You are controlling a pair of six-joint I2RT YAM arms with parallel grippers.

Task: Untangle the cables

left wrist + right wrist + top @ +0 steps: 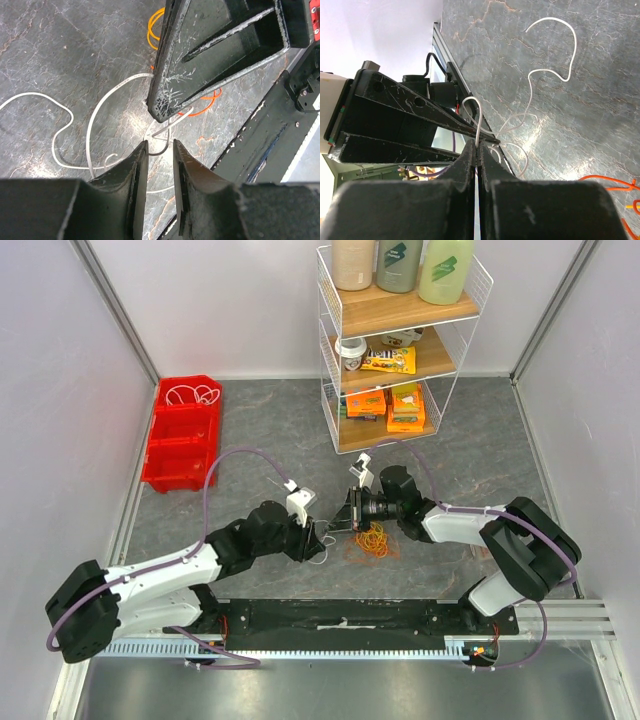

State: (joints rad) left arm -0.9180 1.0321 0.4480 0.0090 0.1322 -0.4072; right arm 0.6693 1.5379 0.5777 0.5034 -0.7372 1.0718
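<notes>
Cables (372, 540) lay on the table between the two arms, close to the near edge. Far to the left, a white coil (195, 395) sat in the back compartment of the red bins (180, 450), well apart from the rest.

The left gripper (160, 145) was low over the table with its jaws only a narrow gap apart. A bend of the white cable (89, 142) lay right at its tips, but no strand looked clamped between them. The right gripper (477, 145) met it almost tip to tip, its jaws pinched together on a short raised loop of that white cable. Just to the right, the orange cable (157, 25) was bundled with yellow strands beside and partly under the right gripper.

Several things could have gone wrong from here. With the fingers this close, any sideways move might knock one gripper into the other. If the left jaws closed on the wrong bend, or on two strands at once, pulling apart would tighten the snarl. A hard tug could also slide the thin wire out of the right pinch or drag the orange bundle along.

The white cable had no single long axis. It ran from the pinch in slack S-bends flat on the table, its free end curling away from both grippers. The orange bundle was a roundish heap pointing nowhere in particular.
</notes>
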